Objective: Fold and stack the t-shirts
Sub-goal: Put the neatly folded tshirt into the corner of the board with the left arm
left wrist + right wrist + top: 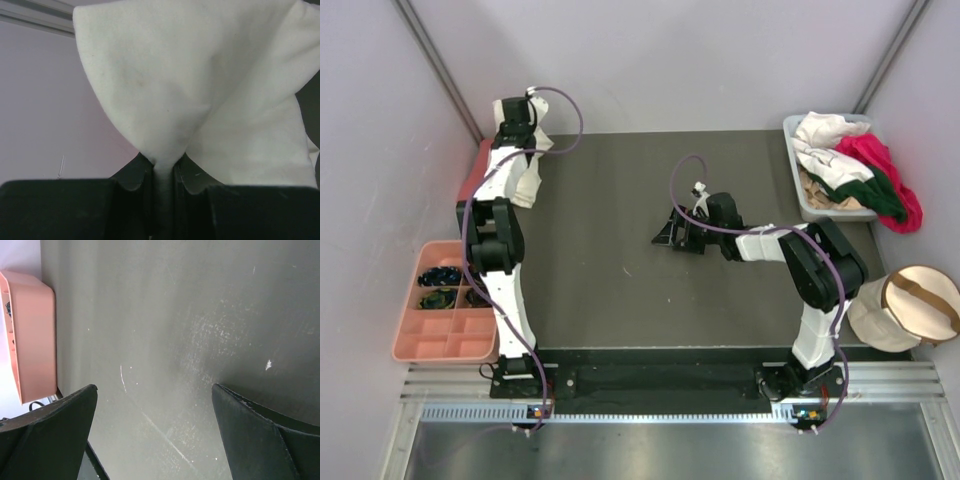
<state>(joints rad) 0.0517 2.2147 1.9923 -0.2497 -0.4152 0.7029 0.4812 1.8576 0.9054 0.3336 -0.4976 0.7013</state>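
My left gripper is shut on a cream-white t-shirt and holds it bunched at the table's far left corner. In the left wrist view the cloth fans out from between the closed jaws of that gripper. A red box lies under it at the left edge. My right gripper is open and empty over the bare dark table; the right wrist view shows it with only the table below. White, magenta and dark green shirts lie heaped in a grey bin.
A pink compartment tray sits off the table's left edge; it also shows in the right wrist view. A round beige pouch with a tan strap lies at the right edge.
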